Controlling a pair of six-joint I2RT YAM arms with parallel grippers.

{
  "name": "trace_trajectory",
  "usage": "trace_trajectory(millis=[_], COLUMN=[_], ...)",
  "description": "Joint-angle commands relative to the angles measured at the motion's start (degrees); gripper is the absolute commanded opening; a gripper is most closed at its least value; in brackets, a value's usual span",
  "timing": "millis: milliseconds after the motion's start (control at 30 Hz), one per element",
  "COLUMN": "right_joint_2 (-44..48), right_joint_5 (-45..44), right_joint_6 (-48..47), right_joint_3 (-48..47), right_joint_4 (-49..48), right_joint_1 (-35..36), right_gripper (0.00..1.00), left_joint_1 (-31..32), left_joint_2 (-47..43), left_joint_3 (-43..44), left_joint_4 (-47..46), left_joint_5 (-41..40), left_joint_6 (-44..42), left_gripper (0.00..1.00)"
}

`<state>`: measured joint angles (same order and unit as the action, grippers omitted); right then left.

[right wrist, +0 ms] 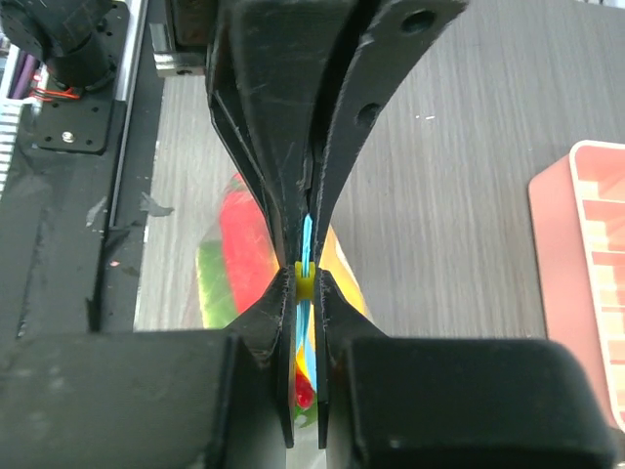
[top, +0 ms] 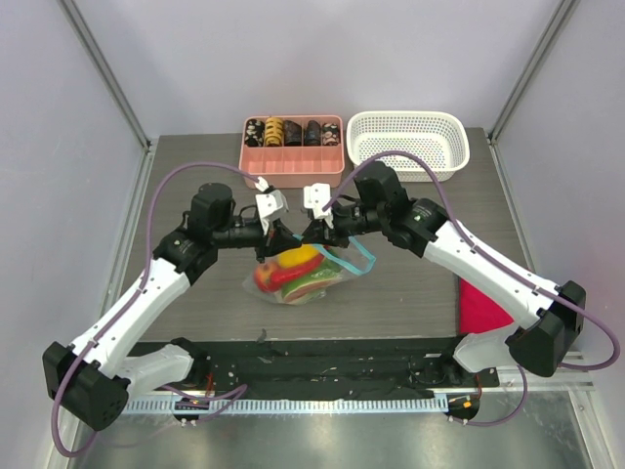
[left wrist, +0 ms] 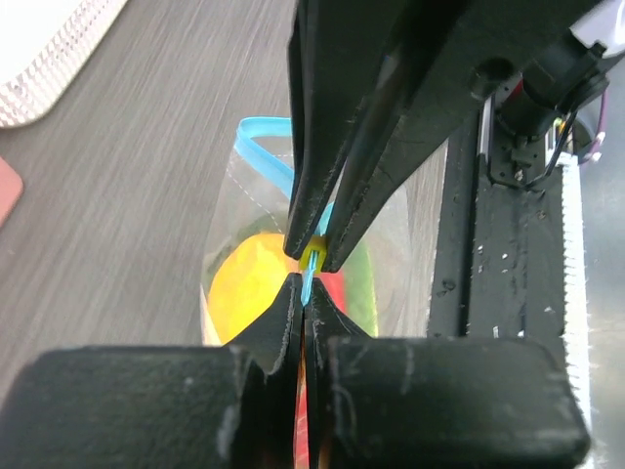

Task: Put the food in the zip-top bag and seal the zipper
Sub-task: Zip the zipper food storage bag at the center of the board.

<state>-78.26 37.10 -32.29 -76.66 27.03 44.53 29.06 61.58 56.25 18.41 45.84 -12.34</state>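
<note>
At the middle of the table (top: pixel 195 195), between your two arms, lies the zip-top bag (top: pixel 308 278), clear and crinkled. The food is inside it: a yellow piece (top: pixel 296 258) nearest the grippers, a red piece (top: pixel 271 277) on the left arm's side, and a green piece (top: pixel 320 283) toward the near edge.

The zipper (top: pixel 357 256), a thin light-blue strip, runs along the bag's far edge. On the right arm's side it bows outward in a loop.

Your left gripper (top: pixel 286 234) and right gripper (top: pixel 312 234) meet tip to tip over that edge. In the left wrist view, the left gripper's jaws are pressed together on the blue strip, with the other gripper's fingers directly opposite. The right wrist view shows the same from the other side, with the right gripper's jaws clamped on the strip. A small yellow-green bit sits between the meeting tips. It may be part of the zipper or food seen through the plastic; the views are too close to tell.

Beyond the grippers, at the far edge of the table, a pink compartment tray (top: pixel 293 161) holds dark rolls (top: pixel 283 132) in its back row. Just beside it, on the right, stands a white lattice basket (top: pixel 408 147). A flat red item (top: pixel 480 308) lies near the right arm's base.
</note>
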Motion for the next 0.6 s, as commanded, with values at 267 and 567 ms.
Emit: trace_trajectory(millis=[267,567], right_joint_2=[0.7,0.0], right_joint_5=[-7.3,-7.8], right_joint_6=[-5.0,-6.9], right_joint_3=[3.5,3.6], right_joint_4=[-1.3,-0.7], right_joint_1=[-0.1,-3.0], right_gripper=[0.02,0.02], left_joint_1=[-3.3,-3.9], left_joint_2=[-4.5,-6.6], left_joint_3=[1.6,1.7], left_joint_4=[-9.3,-10.1], left_joint_5=[0.3,1.2], left_joint_6=[13.9,14.4], left_gripper=[0.00,0.00])
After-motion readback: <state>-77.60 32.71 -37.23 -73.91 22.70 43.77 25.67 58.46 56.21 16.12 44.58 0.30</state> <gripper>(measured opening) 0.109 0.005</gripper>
